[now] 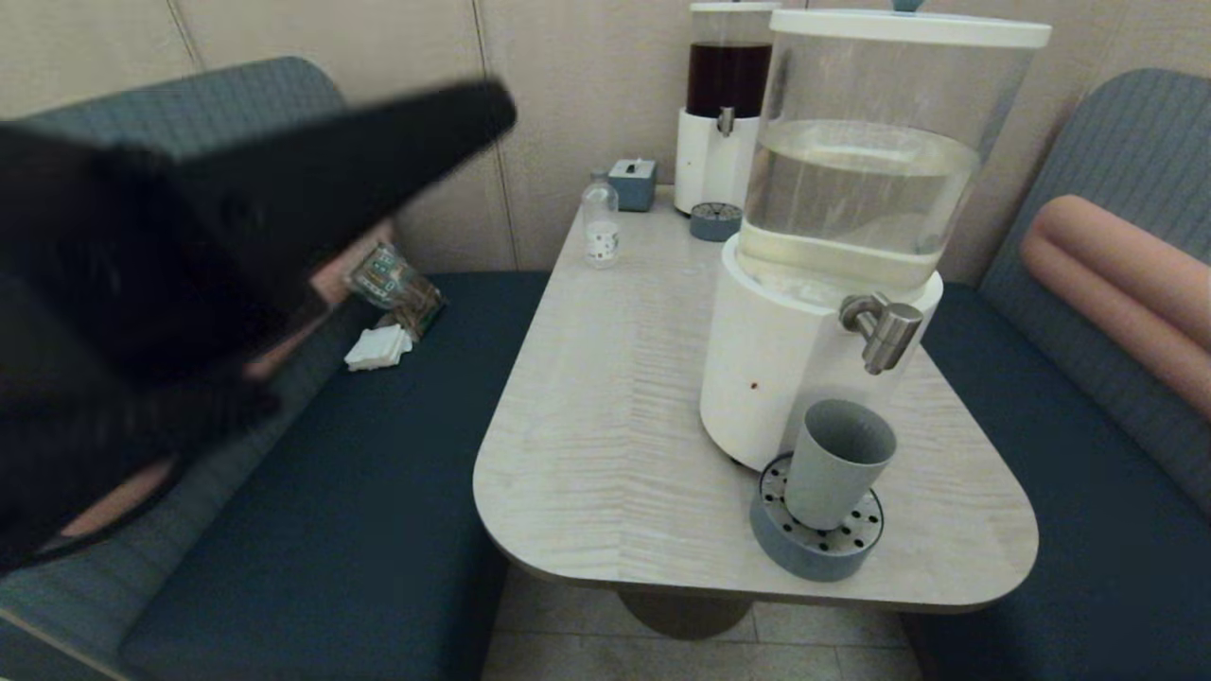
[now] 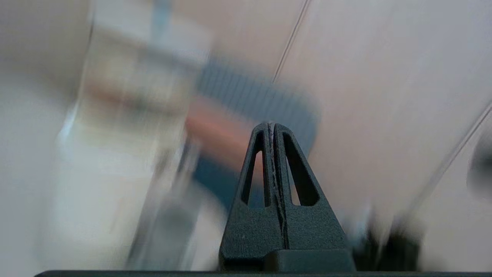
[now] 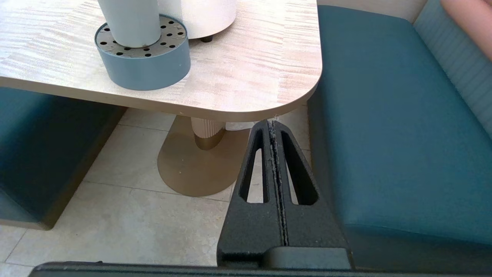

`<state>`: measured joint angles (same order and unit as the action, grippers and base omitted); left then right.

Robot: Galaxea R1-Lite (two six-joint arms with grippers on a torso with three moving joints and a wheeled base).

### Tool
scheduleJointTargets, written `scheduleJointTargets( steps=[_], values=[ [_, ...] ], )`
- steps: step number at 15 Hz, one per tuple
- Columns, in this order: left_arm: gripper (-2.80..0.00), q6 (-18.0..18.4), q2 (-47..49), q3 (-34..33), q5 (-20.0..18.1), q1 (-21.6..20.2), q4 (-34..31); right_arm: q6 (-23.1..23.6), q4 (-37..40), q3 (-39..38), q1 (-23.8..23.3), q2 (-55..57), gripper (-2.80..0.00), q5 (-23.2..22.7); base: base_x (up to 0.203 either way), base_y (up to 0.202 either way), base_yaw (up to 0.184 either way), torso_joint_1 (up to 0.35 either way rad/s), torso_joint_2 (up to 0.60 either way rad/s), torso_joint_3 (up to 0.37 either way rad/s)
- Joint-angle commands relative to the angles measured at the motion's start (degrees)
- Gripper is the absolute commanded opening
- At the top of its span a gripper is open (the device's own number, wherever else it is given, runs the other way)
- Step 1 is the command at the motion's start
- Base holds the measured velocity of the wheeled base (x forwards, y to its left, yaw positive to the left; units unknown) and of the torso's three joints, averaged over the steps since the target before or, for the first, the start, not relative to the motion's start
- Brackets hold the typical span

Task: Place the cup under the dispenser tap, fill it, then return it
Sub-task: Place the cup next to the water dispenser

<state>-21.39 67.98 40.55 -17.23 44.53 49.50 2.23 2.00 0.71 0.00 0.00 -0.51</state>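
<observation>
You have the cup (image 1: 838, 461) standing upright on the round perforated drip tray (image 1: 810, 549), at about 5 o'clock on the surface (image 1: 605, 407), directly below the dispenser tap (image 1: 885, 329) of the big white-based dispenser (image 1: 790, 378). You cannot tell from here whether there is liquid in the cup. The left gripper (image 2: 273, 125) is raised off the surface at 9 o'clock in the head view, a dark blurred shape over the blue bench seat (image 1: 359, 530), with its fingers (image 2: 265, 169) clenched together on nothing. The right gripper (image 3: 272, 122) hangs low by the surface's near corner, above the tiled floor (image 3: 127, 200), well apart from the cup; its fingers (image 3: 263, 169) are pressed together and empty too. At 12 o'clock on the surface you will find the dark-liquid dispenser (image 1: 724, 95), a second drip tray (image 1: 715, 221), a small clear bottle (image 1: 601, 219) and a small blue box (image 1: 632, 183).
</observation>
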Motion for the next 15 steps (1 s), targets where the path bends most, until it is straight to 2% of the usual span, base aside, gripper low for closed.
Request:
scheduleJointTargets(
  steps=[1, 2, 3, 4, 7, 9, 12, 15],
  values=[
    [-2.80, 6.05, -7.57, -5.46, -0.39, -0.09, -8.76, 0.05, 0.02, 0.00, 0.00, 0.09, -2.80, -0.02, 0.000, 0.000, 0.000, 0.000, 0.00, 0.000],
    [-2.80, 10.06, -7.37, -8.61, -0.83, -0.12, -9.21, 0.04, 0.02, 0.00, 0.00, 0.09, -2.80, -0.02, 0.000, 0.000, 0.000, 0.000, 0.00, 0.000],
    [0.00, 12.42, -7.11, -10.85, -1.95, -0.12, -9.49, -0.03, 0.02, 0.00, 0.00, 0.09, -2.80, -0.02, 0.000, 0.000, 0.000, 0.000, 0.00, 0.000],
    [0.00, 13.40, -6.78, -11.62, -3.39, -0.14, -9.58, 0.05, 0.02, 0.00, 0.00, 0.09, -2.80, -0.02, 0.000, 0.000, 0.000, 0.000, 0.00, 0.000],
    [0.00, 13.95, -3.08, -12.22, -4.02, -0.15, -8.81, 0.05, 0.02, 0.00, 0.00, 0.09, -2.80, -0.02, 0.000, 0.000, 0.000, 0.000, 0.00, 0.000],
    [0.00, 16.82, 1.61, -14.35, -7.50, -1.28, -5.11, 0.05, 0.02, 0.00, 0.00, 0.09, -2.80, -0.02, 0.000, 0.000, 0.000, 0.000, 0.00, 0.000],
    [0.00, 24.31, 12.95, -15.66, -14.44, -4.10, 6.67, 0.05, 0.02, 0.00, 0.00, 0.09, -2.80, -0.02, 0.000, 0.000, 0.000, 0.000, 0.00, 0.000],
    [0.00, 26.66, 27.34, -15.89, -17.39, -4.87, 25.69, 0.05, 0.02, 0.00, 0.00, 0.09, -2.80, -0.02, 0.000, 0.000, 0.000, 0.000, 0.00, 0.000]
  ],
)
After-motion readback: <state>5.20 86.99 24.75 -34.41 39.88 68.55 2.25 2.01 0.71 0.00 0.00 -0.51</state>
